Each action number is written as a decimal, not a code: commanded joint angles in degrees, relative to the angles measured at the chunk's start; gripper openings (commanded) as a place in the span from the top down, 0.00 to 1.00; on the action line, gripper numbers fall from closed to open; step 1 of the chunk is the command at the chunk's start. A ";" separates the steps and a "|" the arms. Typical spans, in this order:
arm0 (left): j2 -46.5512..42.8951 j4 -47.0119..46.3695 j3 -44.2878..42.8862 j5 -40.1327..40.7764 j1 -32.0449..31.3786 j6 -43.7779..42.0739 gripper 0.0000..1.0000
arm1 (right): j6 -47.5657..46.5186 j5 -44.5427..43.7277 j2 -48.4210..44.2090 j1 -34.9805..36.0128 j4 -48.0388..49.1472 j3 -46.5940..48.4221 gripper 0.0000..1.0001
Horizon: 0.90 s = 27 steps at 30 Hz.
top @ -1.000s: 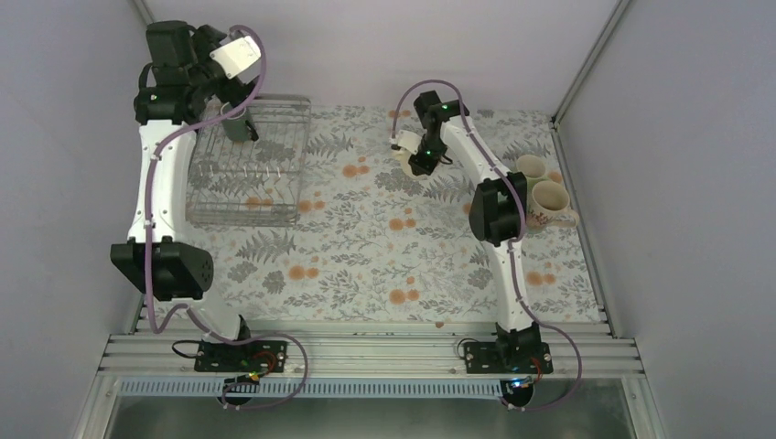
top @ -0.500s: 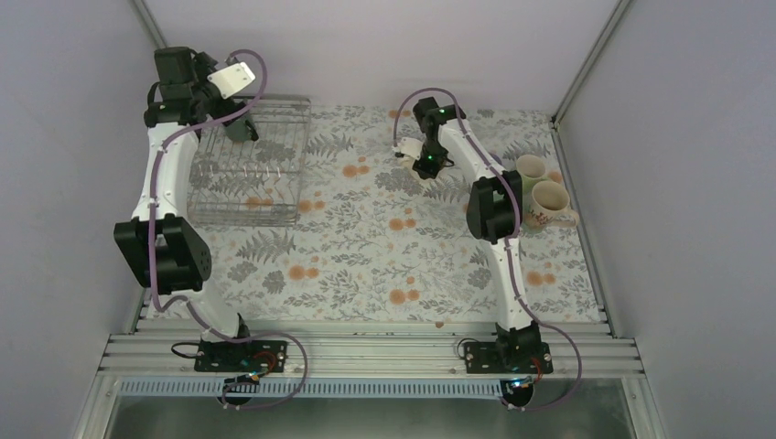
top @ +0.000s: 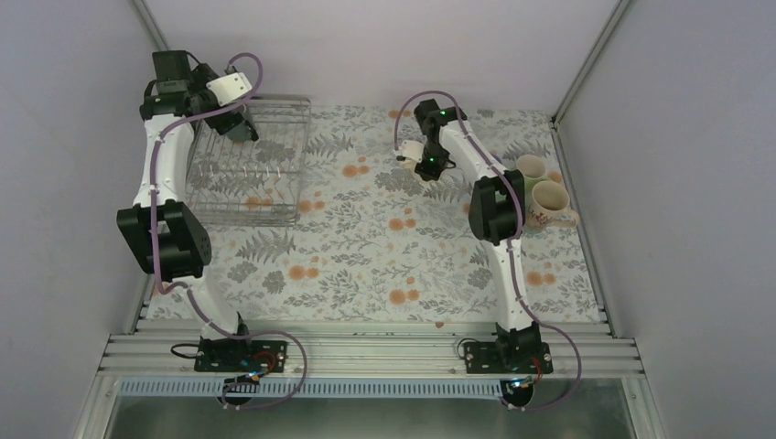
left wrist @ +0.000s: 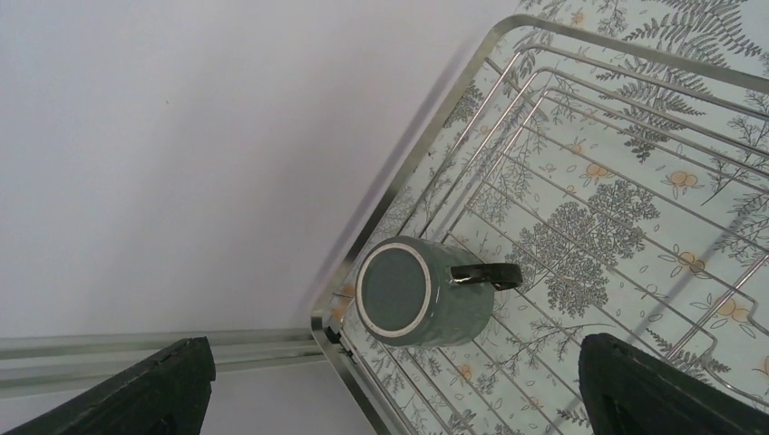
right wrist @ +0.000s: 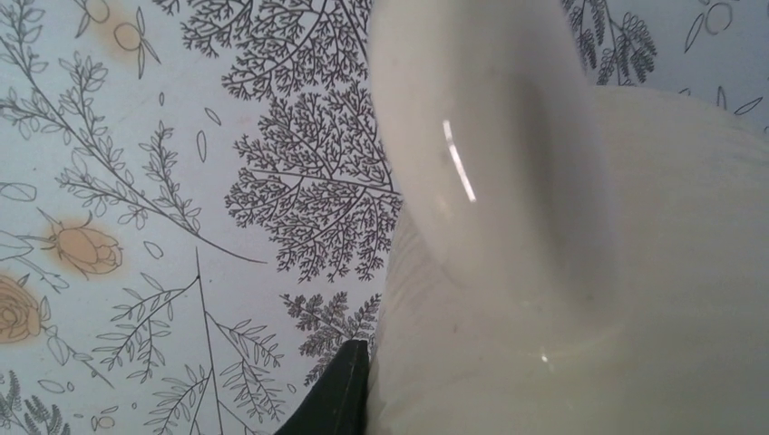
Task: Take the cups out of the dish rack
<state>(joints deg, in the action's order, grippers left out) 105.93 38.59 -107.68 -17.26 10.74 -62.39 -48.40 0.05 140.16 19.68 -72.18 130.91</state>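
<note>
My left gripper [top: 241, 128] hangs over the far-left corner of the floral counter [top: 366, 265], above the dish rack [top: 265, 203]. My fingers [left wrist: 172, 385] are spread wide with nothing between them. Below sits the dark green-black mug [left wrist: 422, 294], bottom up in the rack's corner, handle toward the rack's middle.

My right gripper [top: 425, 165] is near the far edge, mid-counter, pinching the cream-yellow mug [right wrist: 544, 272]. One finger [right wrist: 340, 403] presses its wall.

By the right edge, a pale cup [top: 529, 166] and the beige patterned mug [top: 549, 197] stand upright, just beside each other.
</note>
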 commanded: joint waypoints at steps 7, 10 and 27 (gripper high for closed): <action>1.54 4.59 -4.29 -0.10 0.86 -2.00 0.00 | 0.89 -0.80 -3.55 -0.69 -1.38 -0.53 0.39; 1.19 4.57 -3.81 0.52 1.18 -1.98 0.00 | 1.70 -0.19 -5.12 -0.65 -1.38 0.38 0.22; -0.99 -9.55 13.79 2.78 1.34 -29.18 0.05 | 3.74 17.80 -31.28 2.97 -1.47 -10.18 0.00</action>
<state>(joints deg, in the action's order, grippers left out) 105.97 35.40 -96.25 -13.45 11.53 -77.78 -45.45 9.76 112.31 21.04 -72.93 124.62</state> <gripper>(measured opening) 0.955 0.995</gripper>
